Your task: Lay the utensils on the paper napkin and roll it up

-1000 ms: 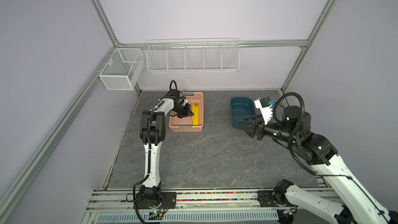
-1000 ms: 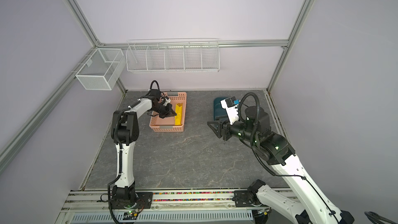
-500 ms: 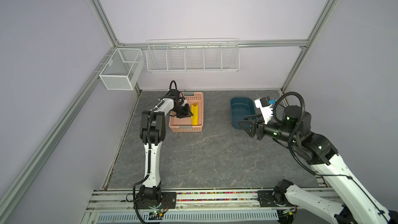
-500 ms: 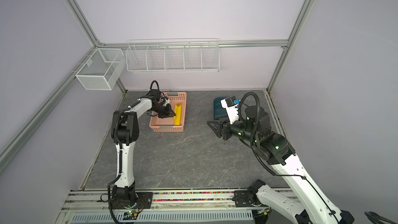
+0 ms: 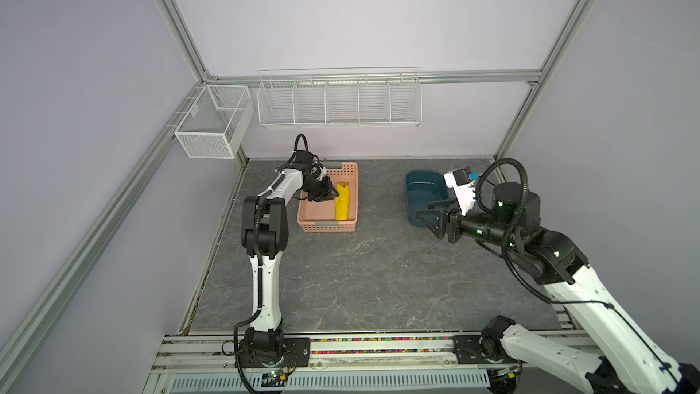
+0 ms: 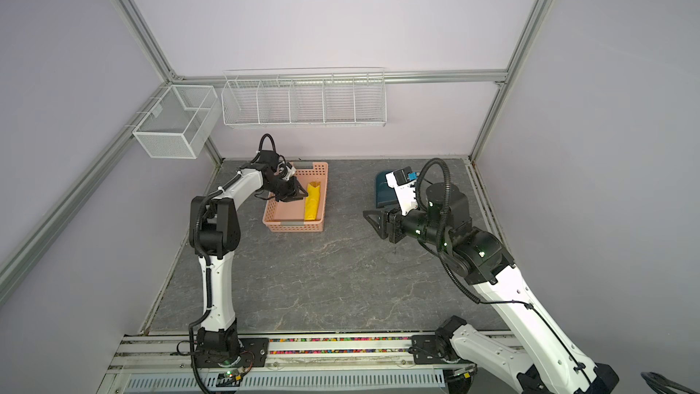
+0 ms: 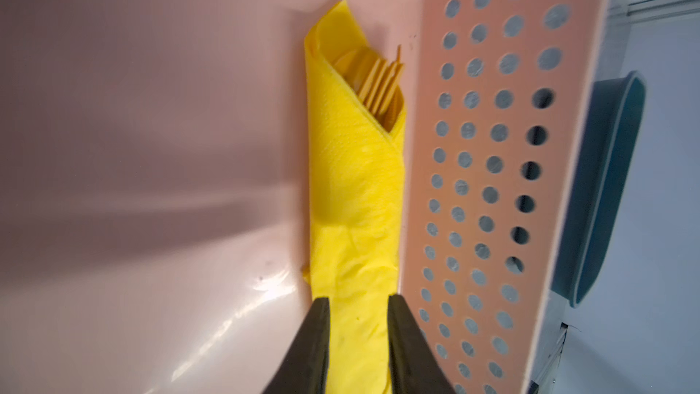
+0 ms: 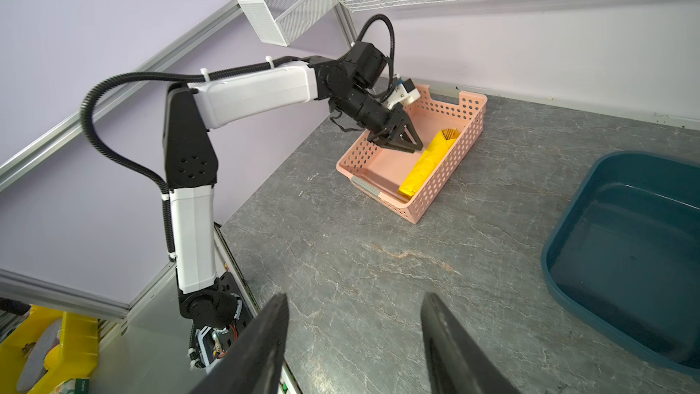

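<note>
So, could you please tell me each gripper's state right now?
Left gripper: partly open, empty, close to the rolled paper napkin.
Right gripper: open, empty.

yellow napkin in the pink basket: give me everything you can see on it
The paper napkin is bright yellow, thin, soft-creased paper, rolled into a slim tube with a diagonal overlap at its open end. The orange-gold utensils sit inside; fork tines and a rounded bowl peek out there. It lies flat on the pink basket floor, lengthwise along the perforated wall nearer the right arm, open end toward the back. The left claw hovers clear of it partway along, where the paper is crumpled.
</note>
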Available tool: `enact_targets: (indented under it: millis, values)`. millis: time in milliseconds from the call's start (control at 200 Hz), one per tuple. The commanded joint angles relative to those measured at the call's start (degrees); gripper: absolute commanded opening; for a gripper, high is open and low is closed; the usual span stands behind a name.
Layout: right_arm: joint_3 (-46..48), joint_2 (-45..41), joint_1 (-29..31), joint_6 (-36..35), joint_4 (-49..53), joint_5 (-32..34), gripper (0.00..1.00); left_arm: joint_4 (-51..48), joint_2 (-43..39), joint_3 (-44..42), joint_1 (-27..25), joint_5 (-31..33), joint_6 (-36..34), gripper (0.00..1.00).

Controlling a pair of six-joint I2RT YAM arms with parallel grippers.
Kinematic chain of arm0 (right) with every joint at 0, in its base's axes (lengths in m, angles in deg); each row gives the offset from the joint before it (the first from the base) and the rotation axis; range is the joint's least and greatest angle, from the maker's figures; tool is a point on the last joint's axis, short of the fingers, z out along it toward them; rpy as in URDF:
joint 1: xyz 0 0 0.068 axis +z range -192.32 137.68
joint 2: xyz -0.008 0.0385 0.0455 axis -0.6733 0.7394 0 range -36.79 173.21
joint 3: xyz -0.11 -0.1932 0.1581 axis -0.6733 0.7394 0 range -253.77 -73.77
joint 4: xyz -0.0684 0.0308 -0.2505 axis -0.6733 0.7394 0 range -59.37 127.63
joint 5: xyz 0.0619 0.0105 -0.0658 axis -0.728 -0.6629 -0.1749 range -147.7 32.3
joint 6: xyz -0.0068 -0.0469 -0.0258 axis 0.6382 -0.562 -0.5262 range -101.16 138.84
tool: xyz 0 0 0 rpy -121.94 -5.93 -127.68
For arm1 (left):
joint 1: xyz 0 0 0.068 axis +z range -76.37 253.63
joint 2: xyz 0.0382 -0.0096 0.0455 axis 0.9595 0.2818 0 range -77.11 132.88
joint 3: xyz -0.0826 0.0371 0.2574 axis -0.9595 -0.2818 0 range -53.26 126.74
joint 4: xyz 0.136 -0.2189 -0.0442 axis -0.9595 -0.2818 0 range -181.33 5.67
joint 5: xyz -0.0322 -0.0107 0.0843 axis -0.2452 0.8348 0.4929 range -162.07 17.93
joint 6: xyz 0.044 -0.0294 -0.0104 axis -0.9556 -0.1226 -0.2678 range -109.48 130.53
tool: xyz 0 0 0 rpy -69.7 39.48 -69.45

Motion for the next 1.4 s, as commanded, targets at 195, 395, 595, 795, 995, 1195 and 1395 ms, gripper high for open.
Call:
enact_targets:
  millis: [195,395,595,795,995,1195,1395]
  values:
    - [-1.5,1.6,-1.5,-1.7,1.6,3.5,0.64,0.1,-9.9,-1.7,1.2,3.0,0.2,0.47]
    - [-1.9,3.6,-2.3,-4.0,5.0,9.6,0.86,5.0,-19.3,-11.0,3.1,4.9,1.0,0.81]
    - [-0.8,6.8,-5.4,-5.3,5.5,13.4,0.89,10.6,-29.0,-21.8,5.1,7.8,1.1,0.99]
    - [3.7,8.0,-10.0,-6.3,0.4,18.4,0.89,17.4,-41.0,-34.6,5.5,21.8,-0.1,1.0]
    - [10.1,9.6,-16.4,-7.3,-6.5,24.6,0.89,32.6,-54.7,-52.6,5.6,37.6,0.3,1.0]
    - [16.6,15.6,-26.3,-8.1,-13.4,26.6,0.89,45.3,-62.5,-66.2,5.6,45.7,-4.2,1.0]
    - [25.3,20.7,-34.6,-4.9,-23.7,27.2,0.89,59.4,-65.2,-78.6,5.7,52.9,-10.0,1.0]
